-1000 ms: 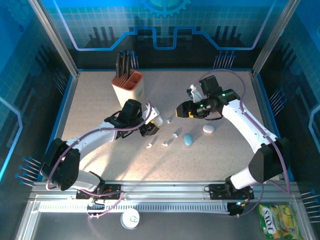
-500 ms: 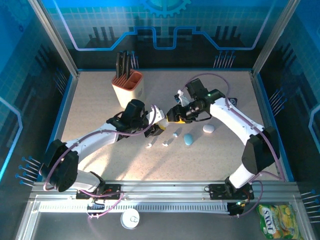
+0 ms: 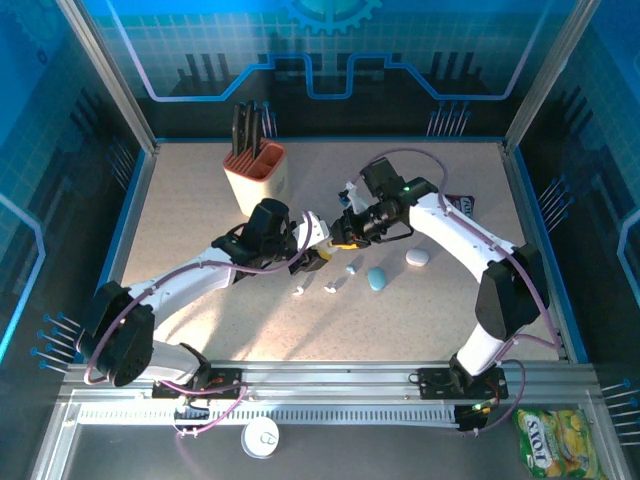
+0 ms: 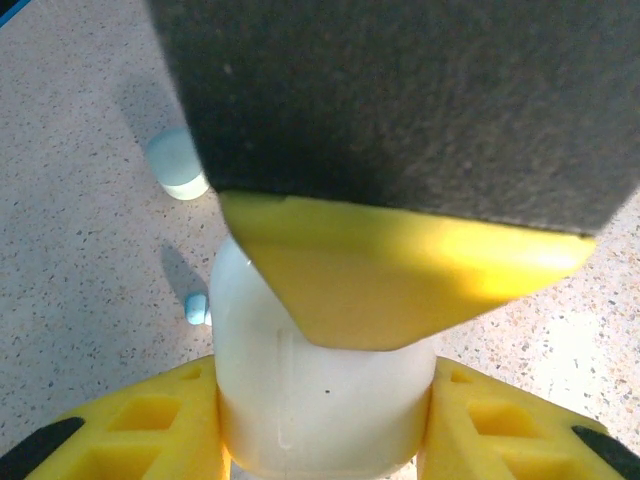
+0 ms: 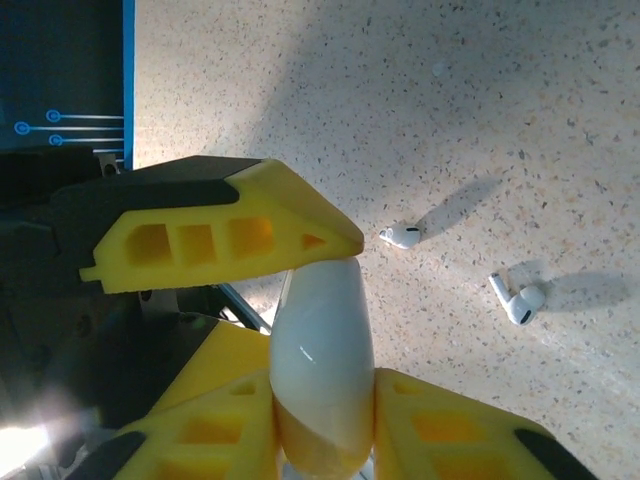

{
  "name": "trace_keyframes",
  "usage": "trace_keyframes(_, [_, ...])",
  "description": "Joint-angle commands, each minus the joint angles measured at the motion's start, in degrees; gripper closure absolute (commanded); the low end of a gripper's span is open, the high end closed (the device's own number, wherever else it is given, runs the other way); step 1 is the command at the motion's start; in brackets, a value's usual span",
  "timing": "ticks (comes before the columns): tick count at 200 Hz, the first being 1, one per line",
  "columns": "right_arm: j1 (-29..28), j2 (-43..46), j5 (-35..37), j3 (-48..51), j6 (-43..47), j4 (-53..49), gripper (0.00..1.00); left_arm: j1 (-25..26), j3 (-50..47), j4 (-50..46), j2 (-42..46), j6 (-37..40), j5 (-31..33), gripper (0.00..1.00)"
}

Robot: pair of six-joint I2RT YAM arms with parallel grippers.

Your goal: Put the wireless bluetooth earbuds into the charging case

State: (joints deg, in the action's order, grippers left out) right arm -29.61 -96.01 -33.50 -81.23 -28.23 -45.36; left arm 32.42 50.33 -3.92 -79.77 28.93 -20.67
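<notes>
Left hand (image 4: 325, 385): fingers part closed, clamped on both flanks of a white glossy pebble-shaped plastic charging case (image 4: 255, 300). The case appears to be lifted off the speckled beige counter (image 3: 200, 210).

Right hand (image 5: 322, 390): fingers drawn close together, pinching the narrow edge of the same case from the opposite side. In the left wrist view, one of its yellow fingertips lies across the top of the case.

Case: no open cavity seen, so the lid is judged closed.

Tiny white stemmed plastic earbuds (image 3: 330, 288): two lie loose on the counter just in front of the joined hands. None is in either hand.

Further out, on the right hand's side: a pale blue oval case (image 3: 377, 279) and a second white oval case (image 3: 417, 257), both flat on the counter.

Step in hand (judgement): passing the case from the left hand to the right. No bud is loaded yet, so the task is at an early stage.

Next move calls for: the left hand letting go while the right hand takes the case away. The shell is smooth and the pinch is on a thin edge, so slip is likely. After that, the left hand is free to fetch the nearest bud, stem first into its socket.
</notes>
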Motion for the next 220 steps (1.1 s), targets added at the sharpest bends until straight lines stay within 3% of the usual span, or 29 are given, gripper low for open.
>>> trace_keyframes(1, [0.1, 2.1, 1.8, -0.7, 1.3, 1.2, 0.78, 0.5, 0.1, 3.2, 2.7, -0.5, -1.8, 0.53])
trace_keyframes(19, [1.4, 4.9, 1.7, 0.9, 1.4, 4.8, 0.82, 0.4, 0.2, 2.9, 3.3, -1.6, -2.9, 0.38])
trace_keyframes(53, [6.5, 11.4, -0.2, 4.1, 0.0, 10.7, 0.85, 0.0, -0.6, 8.9, 5.4, -10.8, -3.6, 0.16])
trace_keyframes(92, [14.7, 19.3, -2.5, 7.2, -0.1, 17.0, 0.87, -2.7, -2.4, 23.4, 6.6, -27.5, -8.6, 0.05])
trace_keyframes(136, [21.5, 28.2, -10.8, 9.9, -1.6, 29.4, 0.87, -5.3, -1.0, 38.6, 4.6, -45.2, -19.4, 0.04])
trace_keyframes(177, [21.4, 30.0, -22.5, 8.7, -0.9, 34.6, 0.88, -5.0, 3.1, 47.4, 1.3, -57.3, -30.7, 0.12])
trace_keyframes(190, [20.2, 30.2, -23.7, 8.7, 0.1, 35.2, 0.89, -4.6, 3.7, 51.0, 0.4, -59.6, -32.8, 0.17])
trace_keyframes(220, [15.6, 29.3, -24.9, 7.5, 2.7, 34.4, 0.9, -3.3, 5.8, 49.4, 0.3, -58.4, -34.2, 0.22])
